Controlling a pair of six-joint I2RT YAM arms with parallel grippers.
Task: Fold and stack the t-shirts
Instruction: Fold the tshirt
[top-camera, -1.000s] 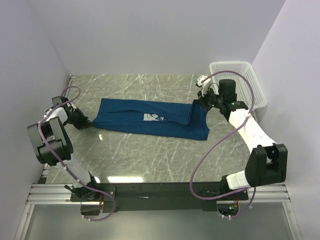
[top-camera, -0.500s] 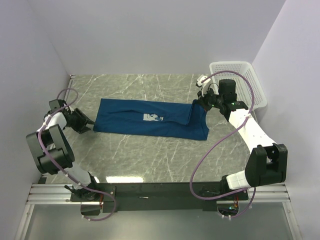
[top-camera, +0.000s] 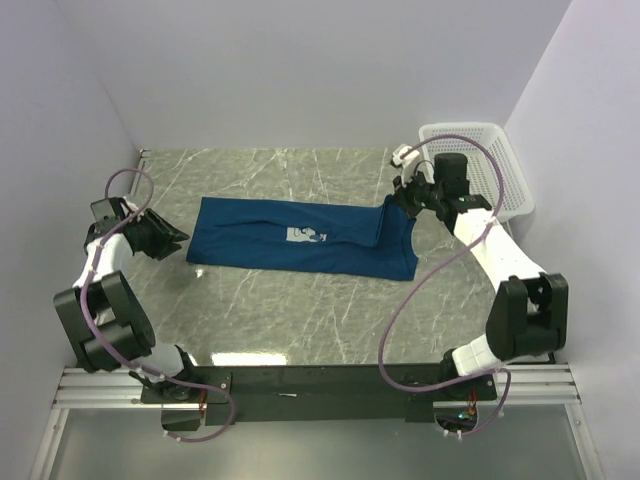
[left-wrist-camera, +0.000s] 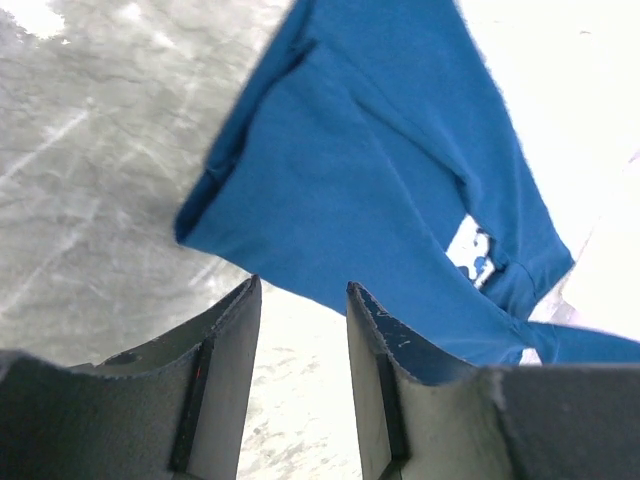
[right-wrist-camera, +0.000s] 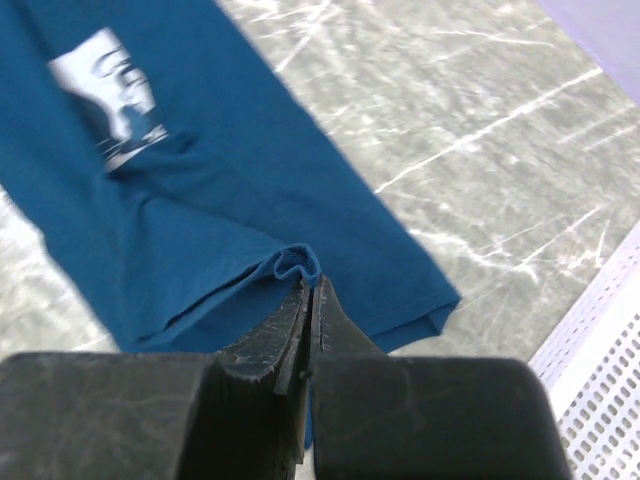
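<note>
**Finishing the fold at the right end without dragging the band**

My right claw (right-wrist-camera: 310, 292) is pinched tight on a small ridge of cloth at the right end of the blue t-shirt (top-camera: 290, 238). It sits near the far right corner of the worktop (top-camera: 320, 320), just short of the white mesh basket (top-camera: 485, 160). The shirt lies as a long narrow band running left to right across the far half of the worktop, with its pale print (top-camera: 307, 235) face up near the middle. My left claw (left-wrist-camera: 300, 300) has its jaws parted with nothing between them. It is near the left edge, just clear of the shirt's left end.

I take the step in hand to be the last of the lengthwise fold, at the right end. My grip takes the cloth at one point only, so the corners of that end will likely sag. I should raise it only enough to clear the layer below and carry it in a low arc across the band's width. If the left claw pressed down on the left end first, that would keep the whole band from sliding. I should lay the end down with the edges matched rather than drop it.
</note>
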